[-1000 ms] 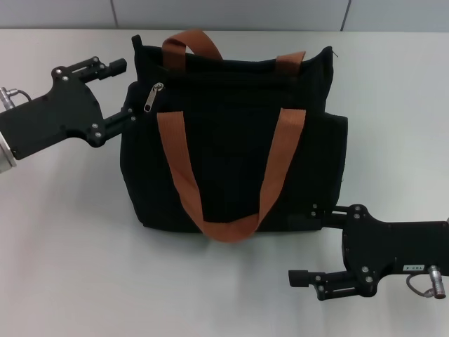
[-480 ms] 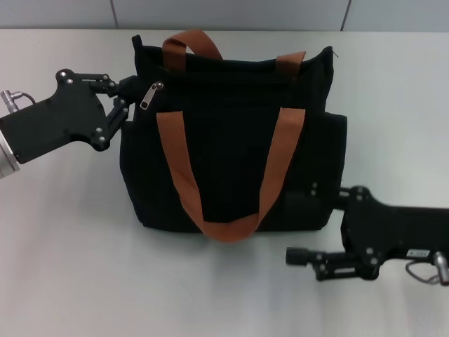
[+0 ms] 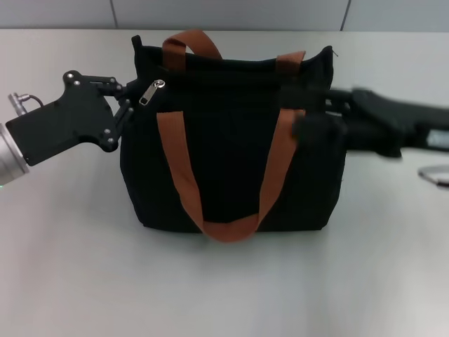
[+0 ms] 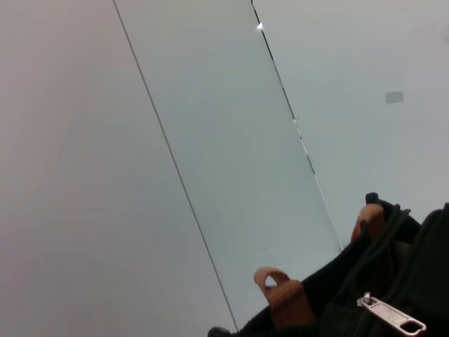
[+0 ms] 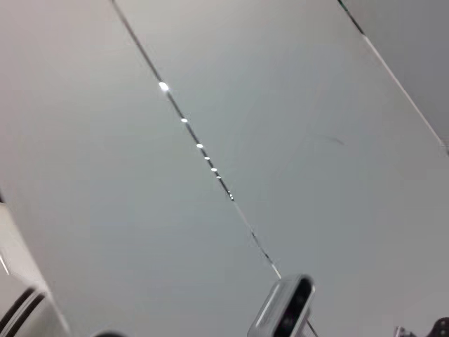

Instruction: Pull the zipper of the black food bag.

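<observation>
The black food bag point(image 3: 231, 154) stands upright in the middle of the table, its brown-orange handles point(image 3: 179, 168) hanging down the front. The silver zipper point(image 3: 151, 93) pull lies at the left end of the top edge; it also shows in the left wrist view as the zipper point(image 4: 391, 316) on the bag point(image 4: 414, 274). My left gripper point(image 3: 123, 100) is pinched shut on the bag's top left corner, just left of the pull. My right gripper point(image 3: 313, 126) is a blur against the bag's right side, near the right strap.
The grey table point(image 3: 70, 267) spreads out around the bag, with a wall seam behind it. The right wrist view shows pale panels, a small grey device point(image 5: 284, 309) and parts of a robot arm at the bottom edge.
The left gripper's fingers closed from wide open onto the bag's left top corner. The right arm swung from the front right of the table up to the bag's right side.
</observation>
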You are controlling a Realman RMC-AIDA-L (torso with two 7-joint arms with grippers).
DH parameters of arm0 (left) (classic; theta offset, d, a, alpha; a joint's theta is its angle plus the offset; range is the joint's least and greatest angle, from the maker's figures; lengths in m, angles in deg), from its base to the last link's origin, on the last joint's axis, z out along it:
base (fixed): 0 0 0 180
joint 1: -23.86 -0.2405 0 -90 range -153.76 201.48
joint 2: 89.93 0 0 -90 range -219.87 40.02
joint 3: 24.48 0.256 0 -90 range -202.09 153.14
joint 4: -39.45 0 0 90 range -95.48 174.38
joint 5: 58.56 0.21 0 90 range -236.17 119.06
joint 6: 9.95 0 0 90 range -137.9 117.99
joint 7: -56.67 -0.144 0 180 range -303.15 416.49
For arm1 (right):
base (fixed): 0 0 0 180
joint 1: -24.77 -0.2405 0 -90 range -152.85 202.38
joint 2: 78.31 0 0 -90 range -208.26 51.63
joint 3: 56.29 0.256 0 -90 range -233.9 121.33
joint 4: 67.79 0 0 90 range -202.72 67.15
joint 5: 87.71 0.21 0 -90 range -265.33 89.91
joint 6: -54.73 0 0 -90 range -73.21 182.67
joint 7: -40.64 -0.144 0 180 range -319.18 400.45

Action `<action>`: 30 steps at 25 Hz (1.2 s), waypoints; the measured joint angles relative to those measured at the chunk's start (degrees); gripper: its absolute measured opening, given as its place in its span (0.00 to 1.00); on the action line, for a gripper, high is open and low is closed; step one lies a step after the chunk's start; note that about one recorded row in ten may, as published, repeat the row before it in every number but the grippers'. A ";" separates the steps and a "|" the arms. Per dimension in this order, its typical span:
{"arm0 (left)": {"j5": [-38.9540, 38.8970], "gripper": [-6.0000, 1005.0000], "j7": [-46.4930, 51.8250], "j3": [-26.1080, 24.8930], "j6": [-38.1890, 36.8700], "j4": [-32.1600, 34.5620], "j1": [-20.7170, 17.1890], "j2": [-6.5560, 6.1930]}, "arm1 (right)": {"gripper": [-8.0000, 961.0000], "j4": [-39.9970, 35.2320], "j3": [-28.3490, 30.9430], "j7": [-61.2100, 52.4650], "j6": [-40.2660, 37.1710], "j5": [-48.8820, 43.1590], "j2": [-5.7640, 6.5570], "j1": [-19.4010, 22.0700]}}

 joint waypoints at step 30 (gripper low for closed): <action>-4.21 0.03 -1.29 -0.03 -0.68 0.43 -0.70 0.19 | 0.73 -4.96 -16.70 -38.97 22.78 -2.65 0.92 -16.90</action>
